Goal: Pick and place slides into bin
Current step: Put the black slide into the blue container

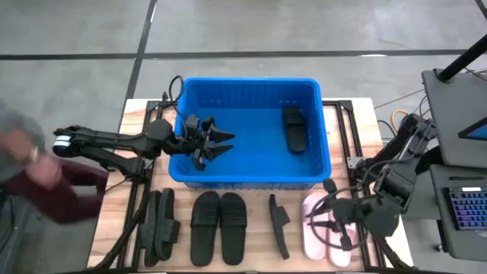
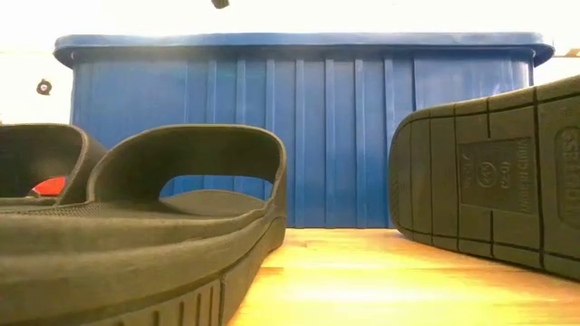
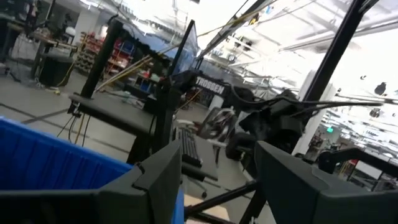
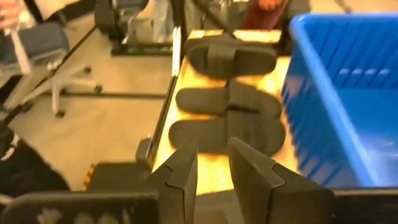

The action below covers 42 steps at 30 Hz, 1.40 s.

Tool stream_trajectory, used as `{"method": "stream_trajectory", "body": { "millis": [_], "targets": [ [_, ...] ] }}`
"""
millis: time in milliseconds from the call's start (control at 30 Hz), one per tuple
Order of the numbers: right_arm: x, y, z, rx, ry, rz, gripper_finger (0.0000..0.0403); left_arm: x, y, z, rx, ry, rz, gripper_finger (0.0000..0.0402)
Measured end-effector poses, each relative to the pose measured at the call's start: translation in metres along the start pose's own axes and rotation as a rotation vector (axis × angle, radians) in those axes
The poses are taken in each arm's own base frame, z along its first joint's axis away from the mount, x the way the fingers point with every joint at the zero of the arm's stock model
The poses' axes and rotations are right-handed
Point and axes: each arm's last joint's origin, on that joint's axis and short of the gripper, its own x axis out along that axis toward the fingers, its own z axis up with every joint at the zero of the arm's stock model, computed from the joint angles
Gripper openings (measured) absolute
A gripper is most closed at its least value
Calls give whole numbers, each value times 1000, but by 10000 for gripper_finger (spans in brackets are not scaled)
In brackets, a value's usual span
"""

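Left pincer [image 1: 221, 144] open over bin [image 1: 251, 181], right pincer [image 1: 329, 222] at pink slides [image 1: 313, 228]

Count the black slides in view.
6 black slides: one inside the bin, two on edge at the row's left, two flat mid-row, one on edge beside the pink pair. The left tool may hide more.

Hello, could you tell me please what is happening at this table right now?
Two robot arms are putting slides into a blue bin. One black slide already lies inside. The left gripper hangs over the bin's left part, open and empty. The right gripper is at the pink pair at the table's front right. A black pair, a black slide on its edge and more black slides still wait in front of the bin.
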Motion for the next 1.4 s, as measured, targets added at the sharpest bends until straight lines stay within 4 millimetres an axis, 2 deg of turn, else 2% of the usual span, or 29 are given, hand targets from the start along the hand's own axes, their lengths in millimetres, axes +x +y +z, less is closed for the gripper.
{"method": "stream_trajectory", "body": {
  "millis": [133,333,567,767,900,1167,1400],
  "targets": [
    [10,5,-13,-8,127,35,107,4,3,-6,0,23,12,190],
    [26,15,-43,77,363,41,168,11,6,-12,-1,38,20,190],
    [56,29,-75,98,448,-74,213,14,7,-14,-3,7,16,190],
    [89,38,-103,99,423,-263,214,17,8,-15,-3,-22,13,190],
    [105,41,-118,140,437,-326,206,17,7,-13,-3,-32,13,190],
    [124,42,-136,127,313,-486,186,17,6,-12,-3,-35,10,190],
    [137,44,-153,70,337,-525,171,17,6,-12,-2,-35,10,190]
  ]
}}
